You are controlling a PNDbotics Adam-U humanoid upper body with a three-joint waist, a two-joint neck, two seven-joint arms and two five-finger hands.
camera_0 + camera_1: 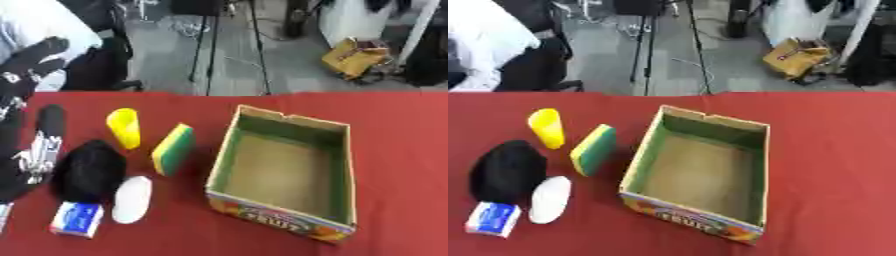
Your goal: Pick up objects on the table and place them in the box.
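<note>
Left eye view: one box (282, 221), one sponge (173, 149), one yellow cup (124, 127).

red table (833, 150) | yellow cup (546, 128) | green-yellow sponge (593, 149) | white oval (549, 199)

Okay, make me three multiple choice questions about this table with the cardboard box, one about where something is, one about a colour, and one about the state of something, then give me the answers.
1. Where does the sponge lie?
A. inside the box
B. just left of the box
C. right of the box

2. What colour is the cup?
A. yellow
B. blue
C. white

3. What is the state of the box?
A. closed with a lid
B. filled with things
C. open and empty

Answers:
1. B, since the sponge rests on the red tablecloth between the cup and the box's left wall.
2. A, as the cup standing upright is plainly yellow.
3. C, because the open top shows only the bare brown floor inside.
</note>
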